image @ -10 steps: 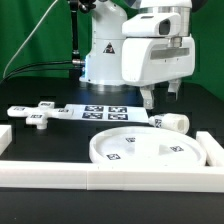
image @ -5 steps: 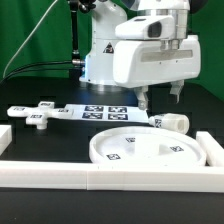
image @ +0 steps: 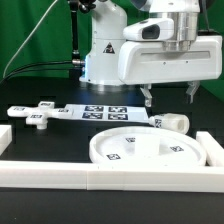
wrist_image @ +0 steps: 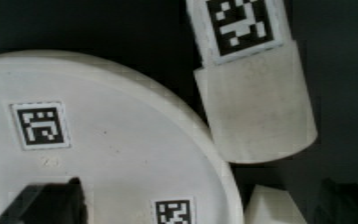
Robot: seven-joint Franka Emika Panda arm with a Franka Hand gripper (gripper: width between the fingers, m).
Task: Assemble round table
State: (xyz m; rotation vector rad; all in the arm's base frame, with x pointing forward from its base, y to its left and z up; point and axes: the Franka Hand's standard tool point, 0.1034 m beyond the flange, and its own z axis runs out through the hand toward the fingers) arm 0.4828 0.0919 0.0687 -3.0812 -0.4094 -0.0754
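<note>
Our tool (image: 170,95) hangs in the upper right of the exterior view, jaws spread wide with nothing between them, and we judge it sits high so it can line up over a part before descending. Directly beneath it the short leg (image: 176,122) lies on its side on the table (image: 60,138), just beside the rim of the round disc (image: 140,148). The disc rests flat in the lower centre close to the border rail (image: 110,180), probably so the rail can brace it. The cross-shaped foot (image: 38,114) waits well apart at the exterior view's left, beyond the marker board (image: 100,112).
</note>
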